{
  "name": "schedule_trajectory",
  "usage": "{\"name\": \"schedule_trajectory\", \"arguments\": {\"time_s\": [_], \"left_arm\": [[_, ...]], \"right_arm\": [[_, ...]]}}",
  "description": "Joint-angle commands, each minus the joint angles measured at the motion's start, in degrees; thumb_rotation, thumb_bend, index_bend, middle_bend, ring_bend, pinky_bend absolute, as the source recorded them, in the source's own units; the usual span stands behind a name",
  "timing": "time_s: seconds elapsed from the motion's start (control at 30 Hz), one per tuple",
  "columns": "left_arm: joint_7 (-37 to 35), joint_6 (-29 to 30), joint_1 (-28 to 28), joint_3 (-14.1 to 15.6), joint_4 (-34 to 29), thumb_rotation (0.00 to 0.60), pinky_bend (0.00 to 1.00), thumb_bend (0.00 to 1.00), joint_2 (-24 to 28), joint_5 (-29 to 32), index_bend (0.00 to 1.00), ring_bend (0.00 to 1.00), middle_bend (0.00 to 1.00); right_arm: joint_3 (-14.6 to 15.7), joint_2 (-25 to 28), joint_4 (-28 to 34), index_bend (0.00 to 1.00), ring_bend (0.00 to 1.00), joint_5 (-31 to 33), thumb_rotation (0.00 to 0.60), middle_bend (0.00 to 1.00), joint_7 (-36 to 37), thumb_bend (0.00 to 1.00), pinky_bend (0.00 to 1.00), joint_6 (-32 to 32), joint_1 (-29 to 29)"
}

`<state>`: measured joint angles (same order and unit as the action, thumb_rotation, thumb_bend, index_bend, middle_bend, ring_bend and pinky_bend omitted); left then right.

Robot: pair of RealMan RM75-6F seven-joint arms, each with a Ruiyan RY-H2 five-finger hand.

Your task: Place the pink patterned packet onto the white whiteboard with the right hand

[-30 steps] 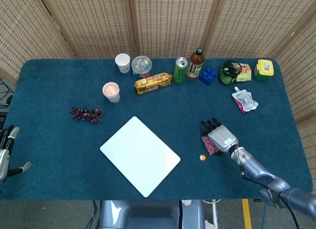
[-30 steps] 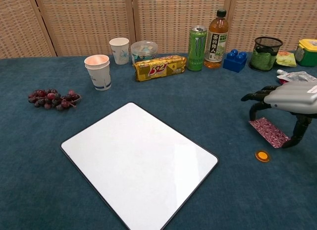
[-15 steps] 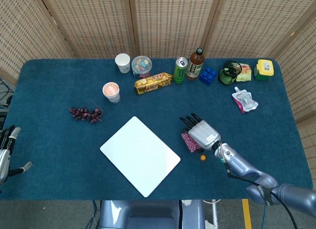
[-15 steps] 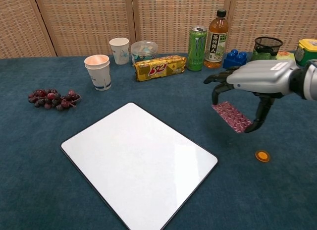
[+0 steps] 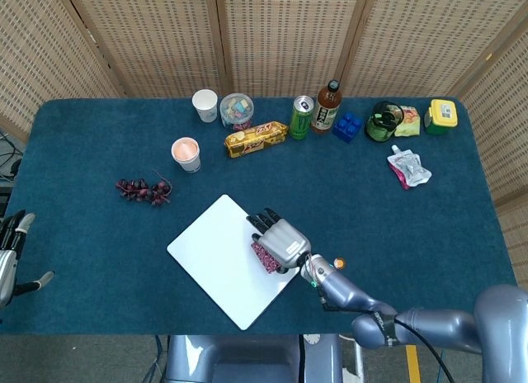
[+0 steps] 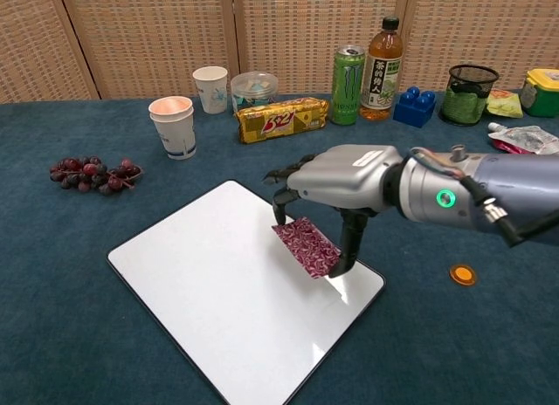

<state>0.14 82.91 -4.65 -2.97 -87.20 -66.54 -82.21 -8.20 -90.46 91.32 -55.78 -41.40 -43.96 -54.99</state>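
My right hand (image 6: pixel 342 183) (image 5: pixel 280 237) holds the pink patterned packet (image 6: pixel 307 246) (image 5: pixel 265 257) between thumb and fingers, a little above the right part of the white whiteboard (image 6: pixel 218 291) (image 5: pixel 221 255). The packet hangs tilted under the palm. The whiteboard lies flat on the blue table, turned at an angle. My left hand (image 5: pixel 10 252) rests at the far left edge of the head view, off the table, fingers apart and holding nothing.
A small orange disc (image 6: pixel 462 274) lies right of the whiteboard. Grapes (image 6: pixel 93 174) lie at left. Along the back stand cups (image 6: pixel 173 126), a yellow biscuit pack (image 6: pixel 281 119), a green can (image 6: pixel 348 72), a bottle (image 6: pixel 383 58), blue blocks (image 6: pixel 414 106) and a mesh holder (image 6: pixel 468 93).
My right hand has carried the pink packet leftward from the table's right side to above the whiteboard's right part. The left hand has not moved.
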Motion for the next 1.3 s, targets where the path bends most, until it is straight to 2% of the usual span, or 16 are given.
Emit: {"name": "schedule_trajectory", "arguments": {"time_s": [0.03, 0.13, 0.2, 0.4, 0.6, 0.7, 0.93, 0.97, 1.03, 1.1, 1.3], "left_arm": [[-0.2, 0.0, 0.0, 0.0, 0.0, 0.600, 0.00, 0.00, 0.1, 0.0, 0.00, 0.00, 0.00], [-0.3, 0.1, 0.1, 0.0, 0.0, 0.600, 0.00, 0.00, 0.1, -0.1, 0.00, 0.00, 0.00], [-0.2, 0.1, 0.1, 0.1, 0.1, 0.600, 0.00, 0.00, 0.1, -0.1, 0.00, 0.00, 0.00], [0.1, -0.1, -0.1, 0.1, 0.1, 0.600, 0.00, 0.00, -0.1, -0.1, 0.00, 0.00, 0.00], [0.8, -0.1, -0.1, 0.3, 0.0, 0.600, 0.00, 0.00, -0.3, -0.3, 0.00, 0.00, 0.00], [0.9, -0.1, -0.1, 0.3, -0.1, 0.600, 0.00, 0.00, -0.4, -0.3, 0.00, 0.00, 0.00], [1.4, -0.3, -0.2, 0.5, -0.2, 0.600, 0.00, 0.00, -0.5, -0.5, 0.00, 0.00, 0.00], [1.4, -0.3, -0.2, 0.5, -0.2, 0.600, 0.00, 0.00, -0.5, -0.5, 0.00, 0.00, 0.00], [1.6, -0.5, -0.3, 0.6, -0.3, 0.600, 0.00, 0.00, -0.5, -0.6, 0.00, 0.00, 0.00], [1.8, -0.5, -0.3, 0.6, -0.4, 0.600, 0.00, 0.00, -0.5, -0.7, 0.00, 0.00, 0.00], [2.3, -0.2, -0.3, 0.8, -0.6, 0.600, 0.00, 0.00, -0.7, -1.0, 0.00, 0.00, 0.00]], "right_arm": [[0.3, -3.0, -0.1, 0.33, 0.00, 5.4, 0.600, 0.00, -4.8, 0.13, 0.00, -3.0, -2.2], [0.7, -3.2, 1.0, 0.06, 0.00, 9.4, 0.600, 0.00, -8.2, 0.01, 0.00, -5.2, -3.3], [0.5, -3.1, 2.0, 0.02, 0.00, 11.3, 0.600, 0.00, -9.1, 0.00, 0.00, -6.9, -3.6], [0.9, -0.8, 5.0, 0.01, 0.00, 13.3, 0.600, 0.00, -9.8, 0.00, 0.00, -9.7, -3.6], [2.7, 3.9, 8.2, 0.01, 0.00, 12.7, 0.600, 0.00, -7.6, 0.00, 0.00, -10.7, -1.9], [4.1, 6.8, 9.5, 0.04, 0.00, 10.8, 0.600, 0.00, -5.9, 0.00, 0.00, -10.8, -0.7], [9.0, 13.2, 9.2, 0.23, 0.00, 2.1, 0.600, 0.00, 0.7, 0.00, 0.00, -11.7, 4.4], [9.6, 13.6, 8.9, 0.26, 0.00, 1.2, 0.600, 0.00, 1.4, 0.01, 0.00, -11.7, 5.0], [11.2, 14.5, 7.5, 0.35, 0.00, -1.0, 0.600, 0.00, 3.4, 0.09, 0.00, -11.5, 6.5], [12.4, 14.8, 5.6, 0.39, 0.00, -3.9, 0.600, 0.00, 6.6, 0.16, 0.00, -11.7, 8.3], [14.3, 14.4, 1.3, 0.41, 0.00, -8.6, 0.600, 0.00, 11.7, 0.21, 0.00, -12.2, 11.4]]}}
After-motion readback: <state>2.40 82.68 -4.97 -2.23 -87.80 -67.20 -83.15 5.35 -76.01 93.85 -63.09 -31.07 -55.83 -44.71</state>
